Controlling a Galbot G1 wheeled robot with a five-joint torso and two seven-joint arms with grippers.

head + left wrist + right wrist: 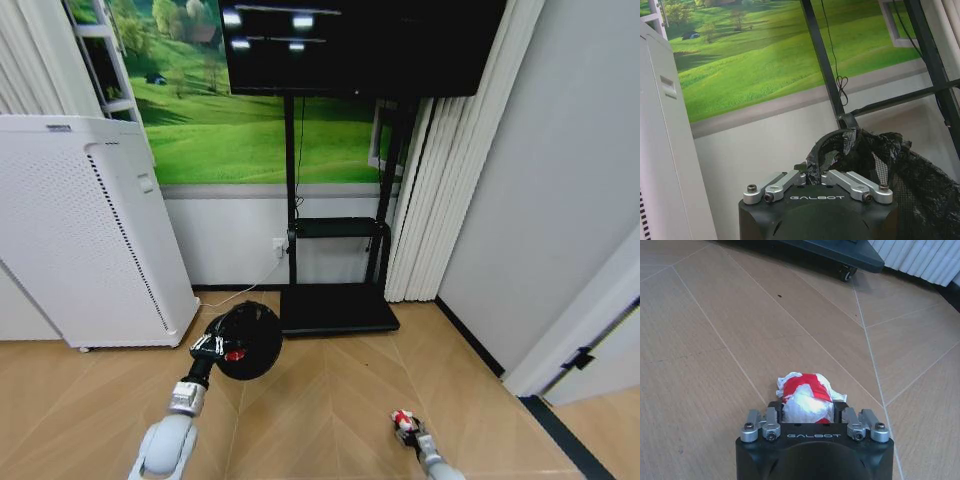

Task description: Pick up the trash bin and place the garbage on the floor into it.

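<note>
My left gripper (215, 347) is shut on the rim of the trash bin (246, 340), a small black mesh basket lined with a black bag, held above the floor (330, 400) with its mouth turned toward me. In the left wrist view the bin's rim (840, 137) sits between the fingers of the left gripper (817, 172). My right gripper (408, 425) is low at the bottom right, closing on a crumpled red-and-white wrapper (805, 399), a piece of the garbage, just above the parquet. That wrapper (403, 419) shows as a red-and-white spot in the head view.
A tall white air purifier (85, 230) stands at the left. The TV stand's black base (335, 308) and posts rise straight ahead, with a castor (845, 274) near the right arm. White curtains (440, 200) and a grey wall close the right side.
</note>
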